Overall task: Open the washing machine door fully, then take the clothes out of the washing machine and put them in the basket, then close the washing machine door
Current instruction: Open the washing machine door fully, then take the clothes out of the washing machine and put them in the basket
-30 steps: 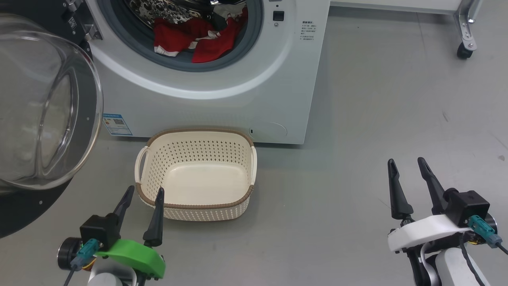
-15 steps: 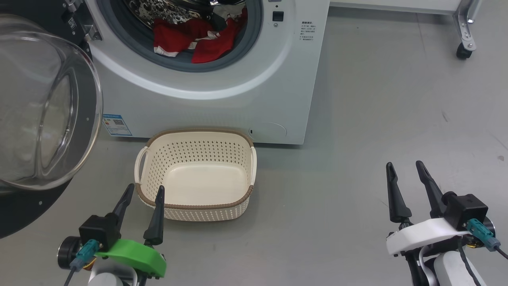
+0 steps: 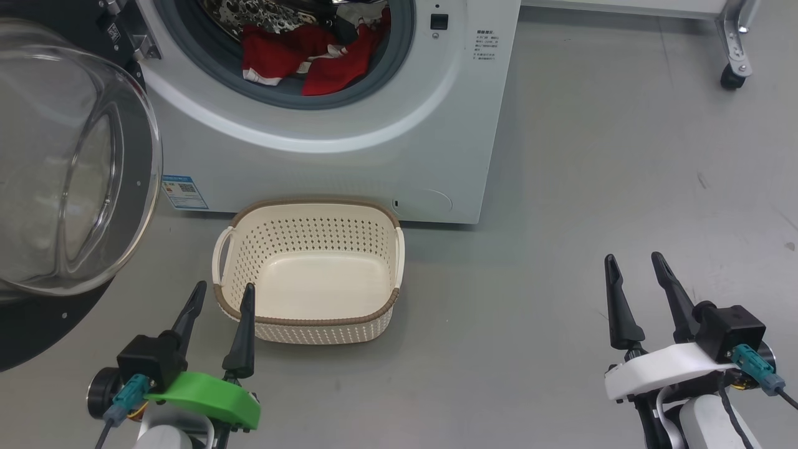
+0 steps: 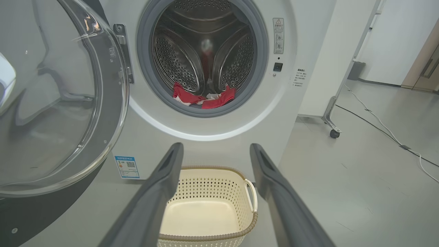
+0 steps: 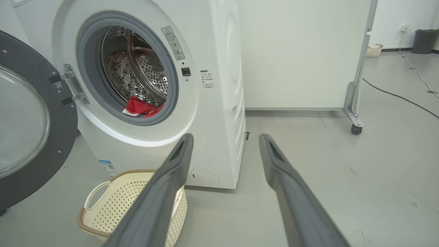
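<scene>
While left gripper [image 3: 225, 285] and right gripper [image 3: 633, 256] are gaping empty, the clothes [image 3: 293, 56] at twelve o'clock are looking soft, light, pinchable by a fold.

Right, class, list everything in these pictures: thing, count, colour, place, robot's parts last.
washing machine: one, white, behind the basket
washing machine door: one, black rim, clear glass, swung open to the left
clothes: heap, count unclear, red and white, in the drum
basket: one, cream, brown rim, empty, on the floor
label sticker: one, blue, machine's lower front
castor: one, black, far right floor
cable: one, dark, on the floor at right
bin: one, dark, far back
left gripper: one, dark fingers, open, lower left
right gripper: one, dark fingers, open, lower right
</scene>
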{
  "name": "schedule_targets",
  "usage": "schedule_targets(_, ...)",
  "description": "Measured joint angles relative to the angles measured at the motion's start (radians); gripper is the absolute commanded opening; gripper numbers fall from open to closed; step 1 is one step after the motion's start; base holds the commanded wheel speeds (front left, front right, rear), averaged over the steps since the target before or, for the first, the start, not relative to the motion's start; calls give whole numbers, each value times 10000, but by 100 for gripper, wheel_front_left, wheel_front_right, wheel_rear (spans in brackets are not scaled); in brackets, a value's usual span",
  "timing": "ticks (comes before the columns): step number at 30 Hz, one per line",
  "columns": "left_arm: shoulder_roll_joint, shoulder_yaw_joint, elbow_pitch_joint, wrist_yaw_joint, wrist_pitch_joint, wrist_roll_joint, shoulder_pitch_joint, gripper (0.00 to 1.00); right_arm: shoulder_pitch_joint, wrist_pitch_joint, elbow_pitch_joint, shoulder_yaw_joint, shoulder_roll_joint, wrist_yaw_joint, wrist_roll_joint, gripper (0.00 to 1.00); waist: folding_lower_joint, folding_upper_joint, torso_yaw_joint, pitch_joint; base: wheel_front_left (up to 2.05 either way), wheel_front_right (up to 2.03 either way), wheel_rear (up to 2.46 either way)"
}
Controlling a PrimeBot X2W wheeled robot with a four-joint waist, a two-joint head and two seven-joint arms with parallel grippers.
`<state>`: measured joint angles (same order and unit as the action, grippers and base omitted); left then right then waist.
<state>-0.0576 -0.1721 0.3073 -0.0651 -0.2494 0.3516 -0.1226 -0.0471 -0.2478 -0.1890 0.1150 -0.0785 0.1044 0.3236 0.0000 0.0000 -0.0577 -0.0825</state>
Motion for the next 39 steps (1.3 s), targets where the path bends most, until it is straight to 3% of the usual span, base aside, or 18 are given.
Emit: schedule_targets(39, 46, -90, -569, -105, -27, -353, 101, 100, 0, 0, 56, -56, 92, 75, -104, 100, 0, 0, -49, -235, 9, -9, 0)
